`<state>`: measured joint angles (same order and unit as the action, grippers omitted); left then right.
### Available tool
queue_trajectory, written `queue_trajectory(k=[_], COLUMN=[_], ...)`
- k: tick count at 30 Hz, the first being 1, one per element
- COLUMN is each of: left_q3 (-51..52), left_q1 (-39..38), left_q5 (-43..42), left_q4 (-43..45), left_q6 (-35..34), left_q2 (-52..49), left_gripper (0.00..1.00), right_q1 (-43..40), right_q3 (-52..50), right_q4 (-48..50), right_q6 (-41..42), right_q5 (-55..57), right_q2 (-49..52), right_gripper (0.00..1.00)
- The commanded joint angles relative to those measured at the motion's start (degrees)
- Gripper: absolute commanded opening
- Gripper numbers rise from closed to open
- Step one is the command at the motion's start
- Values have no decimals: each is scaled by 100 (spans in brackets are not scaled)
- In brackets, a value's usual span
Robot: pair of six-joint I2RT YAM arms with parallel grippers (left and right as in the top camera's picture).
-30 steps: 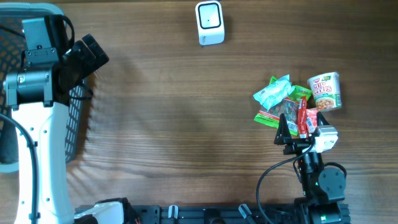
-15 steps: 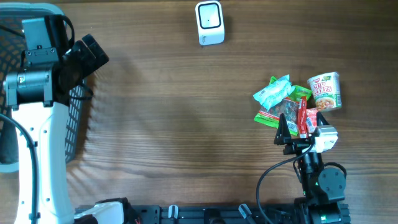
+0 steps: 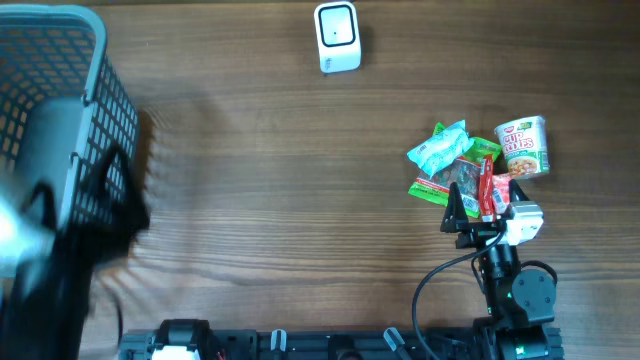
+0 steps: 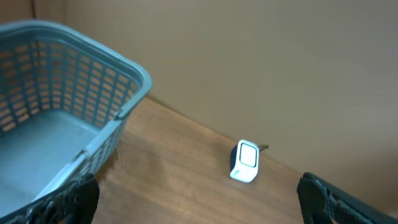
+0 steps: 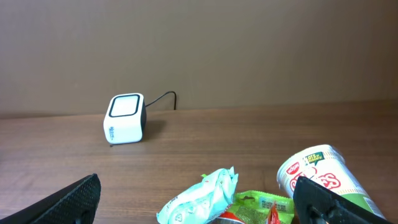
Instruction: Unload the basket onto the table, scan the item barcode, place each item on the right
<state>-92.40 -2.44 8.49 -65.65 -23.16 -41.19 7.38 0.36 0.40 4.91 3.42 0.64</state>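
Observation:
A pile of items lies at the right: a light blue packet [image 3: 438, 148] [image 5: 199, 198], a green packet [image 3: 484, 150] [image 5: 264, 204], a cup of noodles [image 3: 522, 146] [image 5: 323, 177] on its side, and a red packet [image 3: 487, 190]. The white barcode scanner [image 3: 337, 37] [image 4: 244, 160] [image 5: 124, 118] stands at the far edge. My right gripper [image 3: 483, 208] [image 5: 199, 205] hangs open just short of the pile, holding nothing. My left gripper [image 4: 199, 202] is open and empty, high above the table's left side. In the overhead view the left arm [image 3: 60, 230] is a blur.
A blue-grey mesh basket [image 3: 100, 60] [image 4: 124, 68] stands at the far left corner. The scanner's cable runs off behind it toward the wall. Bare wooden table [image 3: 280, 200] lies between the basket and the pile.
The left arm has swung off the basket toward the front left and is blurred with motion, so the basket now shows. The right arm and the items have not moved.

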Motion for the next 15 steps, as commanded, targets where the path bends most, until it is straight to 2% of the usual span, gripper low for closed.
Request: queue_trajectory(k=[1, 4, 6, 9, 11, 15], left_q3=[68, 498, 1231, 2240, 3056, 4594], left_q1=[-111, -111, -109, -109, -107, -94], left_q5=[136, 140, 249, 249, 249, 133], left_q4=[-457, -645, -638, -389, 251, 2605], left_q6=[44, 31, 28, 26, 26, 24], left_q2=[780, 1805, 2669, 3401, 3827, 4094], left_gripper=[100, 100, 100, 100, 100, 100], right_q1=[-22, -22, -22, -22, -22, -22], right_q3=[-7, -7, -7, -7, -7, -7], right_q4=[22, 20, 22, 22, 22, 22], right_q6=[-42, -39, -42, -42, -42, -42], right_q5=[-70, -70, -70, -70, -70, -70], right_q2=[-37, -37, -37, -37, -37, -37], right_gripper=[100, 100, 100, 100, 100, 100])
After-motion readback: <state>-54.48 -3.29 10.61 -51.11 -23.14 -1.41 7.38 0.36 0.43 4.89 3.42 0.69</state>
